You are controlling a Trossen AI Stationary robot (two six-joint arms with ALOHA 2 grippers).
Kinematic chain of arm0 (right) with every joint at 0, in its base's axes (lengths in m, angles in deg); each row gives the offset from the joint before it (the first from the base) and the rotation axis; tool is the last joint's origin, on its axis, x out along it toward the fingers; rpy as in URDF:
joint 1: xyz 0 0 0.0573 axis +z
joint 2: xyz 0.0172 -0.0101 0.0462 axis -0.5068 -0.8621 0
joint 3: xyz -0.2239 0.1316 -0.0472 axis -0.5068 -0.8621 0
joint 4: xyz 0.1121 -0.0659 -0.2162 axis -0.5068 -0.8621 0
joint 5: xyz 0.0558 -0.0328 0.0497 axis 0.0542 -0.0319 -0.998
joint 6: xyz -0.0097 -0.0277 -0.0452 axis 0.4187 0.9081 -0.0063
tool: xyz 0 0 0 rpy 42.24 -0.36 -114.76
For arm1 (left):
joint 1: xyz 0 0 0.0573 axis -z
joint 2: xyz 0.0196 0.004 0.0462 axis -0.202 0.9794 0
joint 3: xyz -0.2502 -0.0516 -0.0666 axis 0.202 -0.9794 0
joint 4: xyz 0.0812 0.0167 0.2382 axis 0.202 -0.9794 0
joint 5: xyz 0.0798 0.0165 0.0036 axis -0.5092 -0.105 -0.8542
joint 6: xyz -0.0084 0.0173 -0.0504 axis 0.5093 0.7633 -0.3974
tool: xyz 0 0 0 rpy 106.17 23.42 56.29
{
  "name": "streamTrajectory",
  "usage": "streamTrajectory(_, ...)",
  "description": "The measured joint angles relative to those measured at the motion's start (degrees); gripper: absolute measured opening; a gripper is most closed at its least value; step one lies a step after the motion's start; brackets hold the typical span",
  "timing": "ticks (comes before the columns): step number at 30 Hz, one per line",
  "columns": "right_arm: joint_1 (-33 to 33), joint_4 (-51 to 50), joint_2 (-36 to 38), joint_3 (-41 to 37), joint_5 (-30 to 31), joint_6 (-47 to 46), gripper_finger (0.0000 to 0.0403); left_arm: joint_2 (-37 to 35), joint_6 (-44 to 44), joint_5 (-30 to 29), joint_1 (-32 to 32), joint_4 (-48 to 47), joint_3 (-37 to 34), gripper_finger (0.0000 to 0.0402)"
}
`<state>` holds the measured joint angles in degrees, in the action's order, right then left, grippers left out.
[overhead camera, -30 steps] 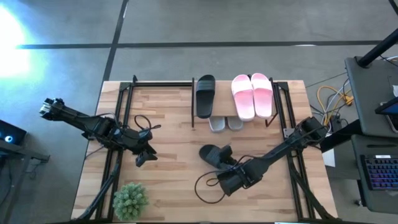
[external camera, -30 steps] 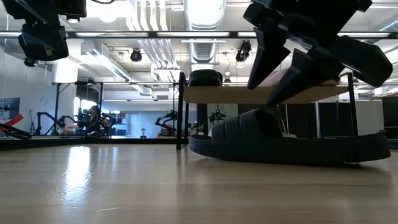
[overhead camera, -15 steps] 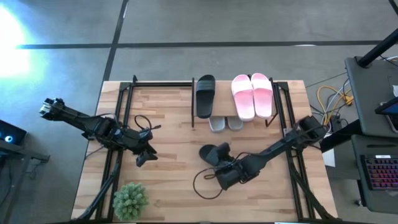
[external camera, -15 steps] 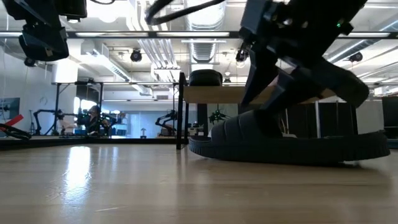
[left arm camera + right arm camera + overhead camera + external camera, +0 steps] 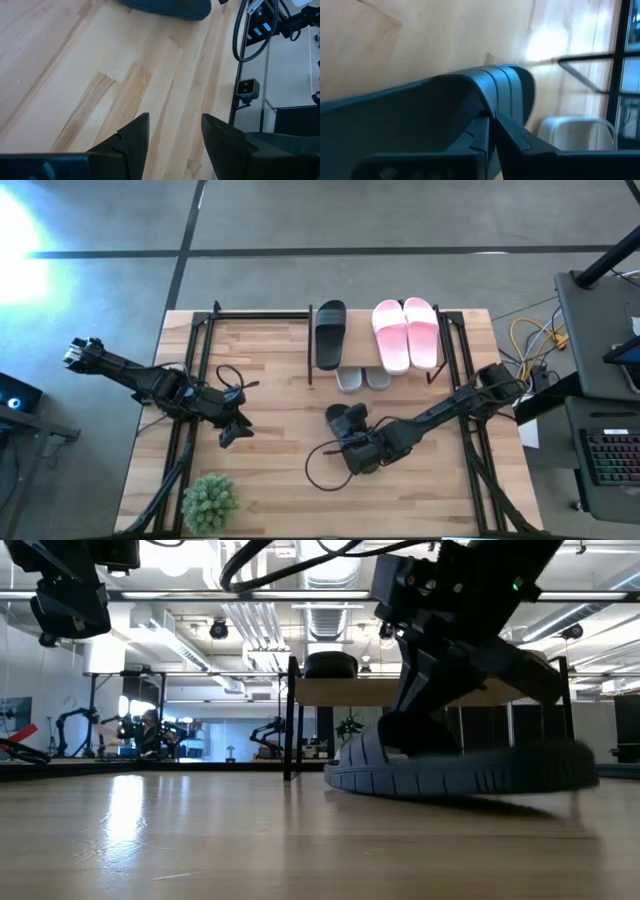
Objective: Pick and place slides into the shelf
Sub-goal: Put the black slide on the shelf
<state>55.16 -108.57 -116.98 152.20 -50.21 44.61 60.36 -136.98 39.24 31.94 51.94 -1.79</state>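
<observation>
A black slide [image 5: 343,420] lies on the wooden table in front of the shelf [image 5: 345,692], and my right gripper [image 5: 356,442] is shut on it. In the low view this slide [image 5: 460,772] shows side on under the gripper. On the shelf's top plank rest a second black slide [image 5: 330,333] and a pink pair [image 5: 407,333]. A light grey pair [image 5: 363,378] pokes out from the lower tier. My left gripper [image 5: 228,435] hangs open above the table's left part, with nothing between its fingers [image 5: 135,135]. My right gripper pinches the black slide's wide ridged strap [image 5: 487,92] between its two fingers, at the strap's edge. The fingers slant down at it from the table's near right. The slide sits sole down, low over the table; I cannot tell whether it is clear of the wood.
A small green plant [image 5: 210,502] stands at the near left corner. A black cable [image 5: 318,472] fixed to the right arm loops above the table beside the gripper. Black frame rails [image 5: 195,350] run along both sides of the table. Bare wood lies between the two arms.
My right gripper has gone down and toward the table's left onto the black slide, and its open fingers have shut on the strap. The slide has shifted a little and turned, and shows shorter in the low view.
</observation>
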Motion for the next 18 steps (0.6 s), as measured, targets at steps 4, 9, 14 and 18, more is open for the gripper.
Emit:
streamTrajectory(4,0.3,-8.2,1.0,4.2,0.2,-6.3,0.0011,0.0,-0.1,0.0,0.0,0.0,0.0,0.0166)
streamTrajectory(9,1.9,-13.7,8.8,10.2,6.7,-15.1,0.001,0.0,-0.2,-1.4,0.0,0.6,0.0,0.0166)
streamTrajectory(14,1.7,-21.1,18.4,15.5,21.3,-26.8,0.001,0.0,-0.1,-2.8,0.0,3.5,0.0,0.0166)
streamTrajectory(18,-2.5,-27.1,24.2,17.9,29.6,-32.9,0.0009,0.0,-0.1,-4.7,0.0,5.0,0.0,0.0166)
